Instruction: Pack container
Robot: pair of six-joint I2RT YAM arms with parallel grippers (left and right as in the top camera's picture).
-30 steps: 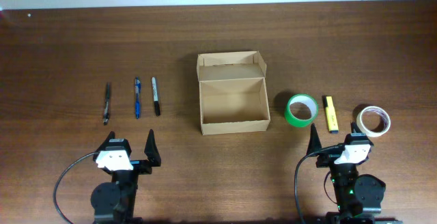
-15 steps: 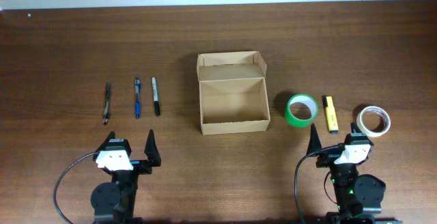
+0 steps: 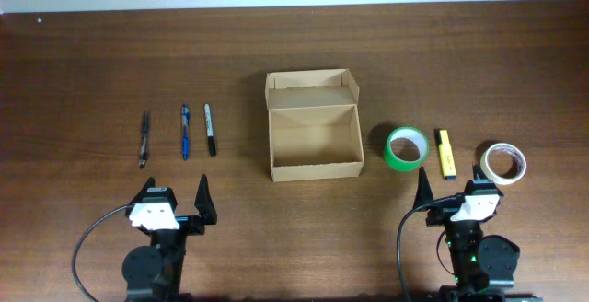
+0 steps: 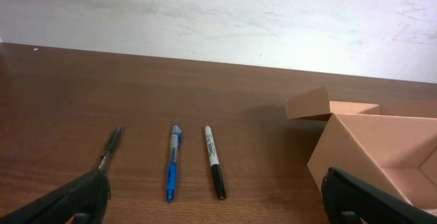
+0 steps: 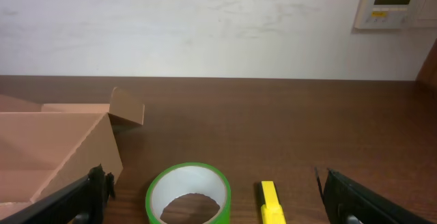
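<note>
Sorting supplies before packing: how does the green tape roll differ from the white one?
Colour: the green tape roll is bright green, the white tape roll off-white. Place: the green roll lies beside the cardboard box, the white roll farthest right, past the yellow highlighter. Both lie flat, hole up, similar in size.

Perhaps an office: wall thermostat (image 5: pixel 398 2)

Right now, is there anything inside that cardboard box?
No, the overhead view shows the open box with a bare cardboard floor, and the three pens lie outside it.
</note>
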